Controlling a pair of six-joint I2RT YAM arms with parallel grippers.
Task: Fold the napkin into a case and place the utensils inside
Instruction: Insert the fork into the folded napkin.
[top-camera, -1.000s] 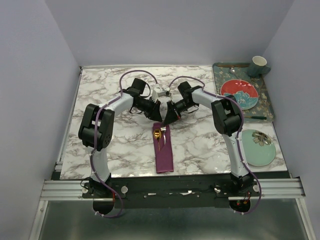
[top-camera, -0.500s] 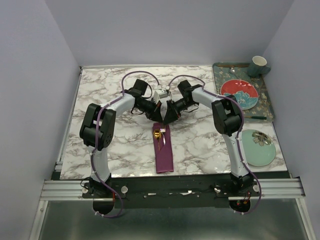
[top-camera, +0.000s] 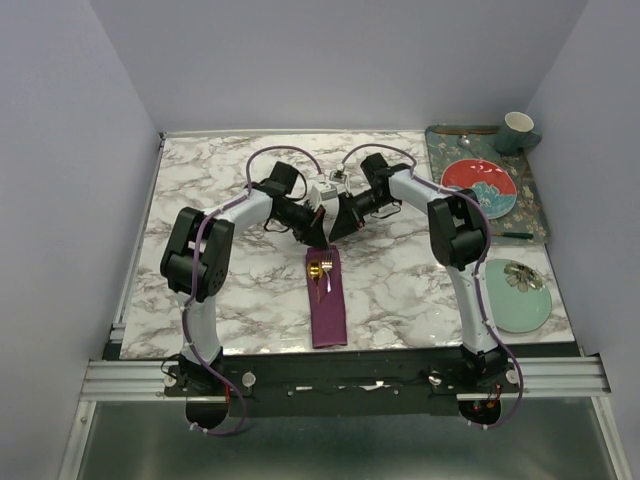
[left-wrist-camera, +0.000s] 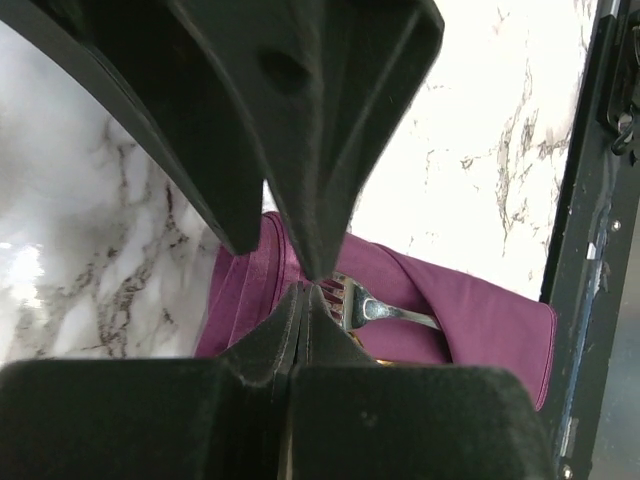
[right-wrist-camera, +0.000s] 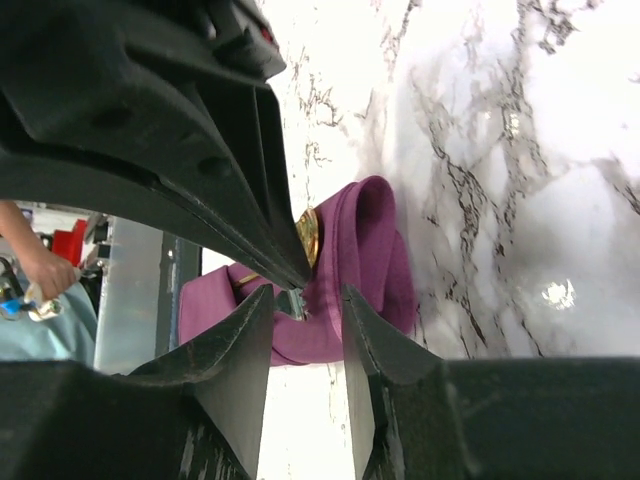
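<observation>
Two things, fork (left-wrist-camera: 385, 310) and spoon (right-wrist-camera: 308, 235), lie in the case (top-camera: 328, 300) by the table's (top-camera: 200, 180) near edge. Left end effector (left-wrist-camera: 308, 280) pinched shut, empty; right end effector (right-wrist-camera: 310, 295) partly open. Lift both straight up, gently.

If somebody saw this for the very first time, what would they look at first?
Probably the shiny purple case lying on the white marble table, with a silver fork and a gold spoon poking out of its far end. Just above that end, the left tool and the right tool hang almost tip to tip. Off to the right, a bright red plate sits on a patterned tray.
</observation>
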